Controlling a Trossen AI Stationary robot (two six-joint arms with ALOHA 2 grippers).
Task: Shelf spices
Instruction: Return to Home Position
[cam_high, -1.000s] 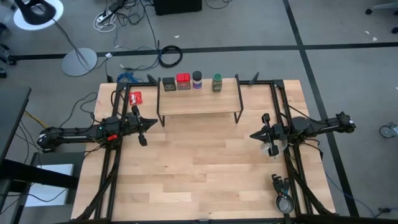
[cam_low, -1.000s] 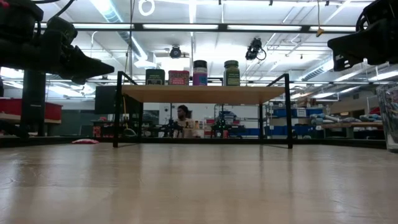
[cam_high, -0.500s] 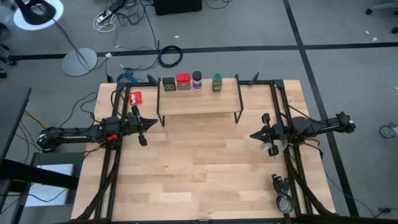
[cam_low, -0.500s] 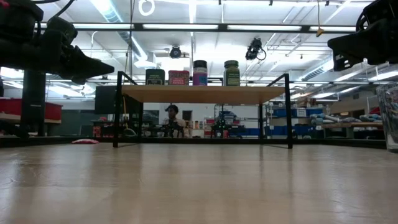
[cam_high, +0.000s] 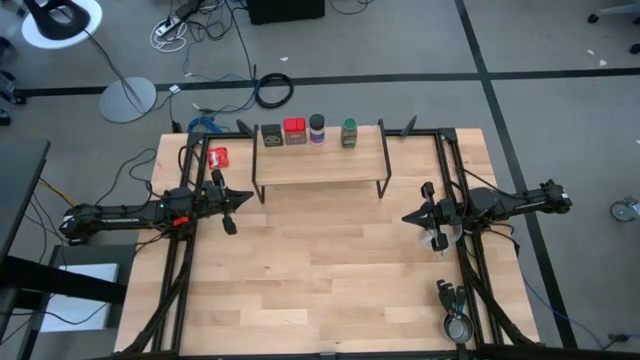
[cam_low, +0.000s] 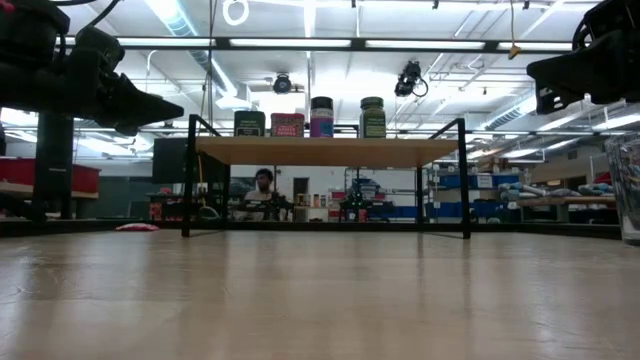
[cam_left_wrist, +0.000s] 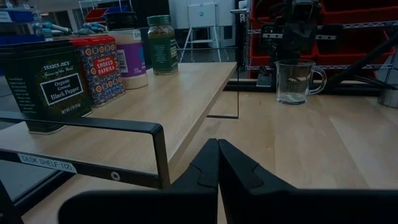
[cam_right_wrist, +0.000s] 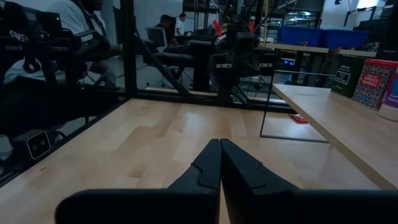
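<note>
Wood plank on top, thin black legs: the shelf (cam_high: 320, 165) stood at the far side of the table (cam_high: 320, 290), about in the middle. On its far edge four things stood up in a row w/ small gaps. From the L end they were the dark olive tin (cam_high: 271, 135), the red tin (cam_high: 294, 131), the blue-capped jar (cam_high: 317, 129) and the green jar (cam_high: 349, 132), which was a bit apart from the rest. In the L wrist view the dark olive tin was nearest and its label said "Black Pepper". The red tin next to it said "Smoked Paprika".

The left tool (cam_high: 243, 198) hung over the L side of the table, near the shelf's L legs, and pointed toward the middle. Its two fingers were pressed together w/ nothing btw them. The right tool (cam_high: 408, 216) hung over the R side, near the shelf's R legs, and pointed back at the other one. Its fingers were pressed together too and held nothing. In the low view both tools were up in the air, not touching the table.

A flat red packet (cam_high: 218, 157) lay on the table beside the shelf's L end. A clear glass mug (cam_left_wrist: 294, 81) stood on the table just beside the right tool. A shiny metal cup (cam_high: 458, 325) sat near the R near corner. A person (cam_low: 263, 183) sat in the room far behind the shelf.
</note>
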